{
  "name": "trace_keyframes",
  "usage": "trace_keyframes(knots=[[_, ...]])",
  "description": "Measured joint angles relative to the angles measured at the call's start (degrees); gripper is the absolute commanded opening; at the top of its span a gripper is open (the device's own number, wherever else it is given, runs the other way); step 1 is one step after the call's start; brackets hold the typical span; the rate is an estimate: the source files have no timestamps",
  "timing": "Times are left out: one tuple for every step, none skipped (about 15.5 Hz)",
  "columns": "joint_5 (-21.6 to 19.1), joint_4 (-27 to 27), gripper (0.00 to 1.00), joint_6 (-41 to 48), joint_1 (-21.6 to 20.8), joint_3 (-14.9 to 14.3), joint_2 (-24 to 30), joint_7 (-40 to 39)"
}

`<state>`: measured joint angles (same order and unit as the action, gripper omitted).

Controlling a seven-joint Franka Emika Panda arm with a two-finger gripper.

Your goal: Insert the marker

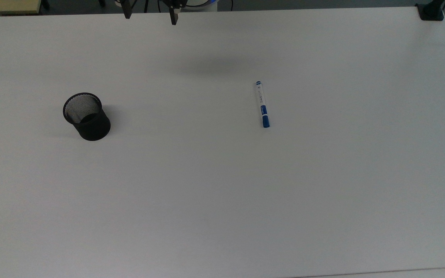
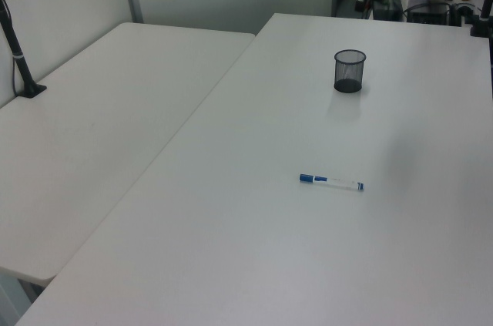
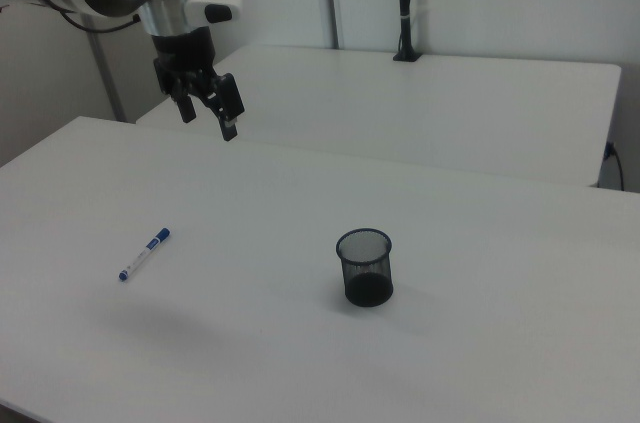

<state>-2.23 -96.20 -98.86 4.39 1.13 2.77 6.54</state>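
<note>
Hanging wide open at the right view's upper left, the gripper [image 3: 209, 111] must move over before it can drop squarely across the middle of the marker [image 3: 144, 254] lying lower left on the worktop [image 3: 480, 343], fingers straddling the barrel.

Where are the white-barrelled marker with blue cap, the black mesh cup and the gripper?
white-barrelled marker [image 1: 262, 104], top view, mid barrel.
black mesh cup [image 3: 366, 273], right view, outer wall.
gripper [image 3: 208, 118], right view, between fingertips.

On the white table [image 1: 222, 200] only the upright black mesh cup [image 1: 87, 116] and the flat-lying marker [image 1: 262, 104] stand in the way, well apart, with bare tabletop between and around them, and open air beneath the raised gripper [image 3: 209, 113]
</note>
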Motion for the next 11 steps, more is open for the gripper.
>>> trace_keyframes(knots=[[0.00,-0.06,1.00,0.00,0.00,0.00,0.00,-0.42],[0.00,-0.07,1.00,0.00,0.00,0.00,0.00,-0.45],[0.00,-0.10,1.00,0.00,0.00,0.00,0.00,-0.46],[0.00,-0.13,1.00,0.00,0.00,0.00,0.00,-0.47],[0.00,-0.15,1.00,0.00,0.00,0.00,0.00,-0.48],[0.00,-0.18,1.00,0.00,0.00,0.00,0.00,-0.49],[0.00,-0.21,1.00,0.00,0.00,0.00,0.00,-0.49],[0.00,-0.22,1.00,0.00,0.00,0.00,0.00,-0.50],[0.00,-0.24,1.00,0.00,0.00,0.00,0.00,-0.50],[0.00,-0.24,1.00,0.00,0.00,0.00,0.00,-0.50],[0.00,-0.25,1.00,0.00,0.00,0.00,0.00,-0.50]])
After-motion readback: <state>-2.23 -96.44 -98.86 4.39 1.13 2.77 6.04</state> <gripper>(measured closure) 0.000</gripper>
